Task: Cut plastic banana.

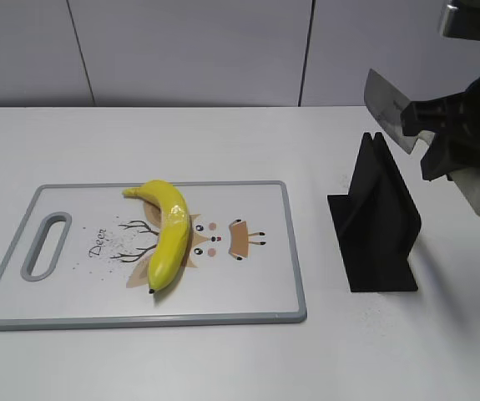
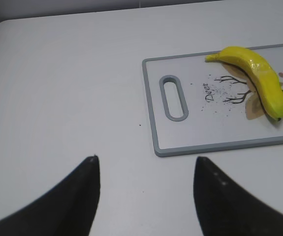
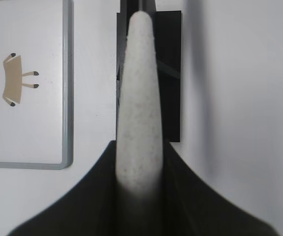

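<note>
The plastic banana point(image 1: 169, 234) lies on the white, grey-rimmed cutting board point(image 1: 248, 316), dark tip toward the front; it also shows in the left wrist view point(image 2: 259, 73). My right gripper point(image 1: 442, 140) is shut on a pale grey knife point(image 1: 387, 104) and holds it in the air above the black knife stand point(image 1: 377, 221), to the right of the board. In the right wrist view the knife point(image 3: 140, 88) runs straight out from between the jaws point(image 3: 140, 145). My left gripper point(image 2: 146, 160) is open and empty over bare table left of the board point(image 2: 190, 146).
The black knife stand point(image 3: 173, 73) sits on the white table just right of the board's corner point(image 3: 33, 163). A grey panelled wall point(image 1: 189, 50) runs along the back. The left arm is out of the exterior view.
</note>
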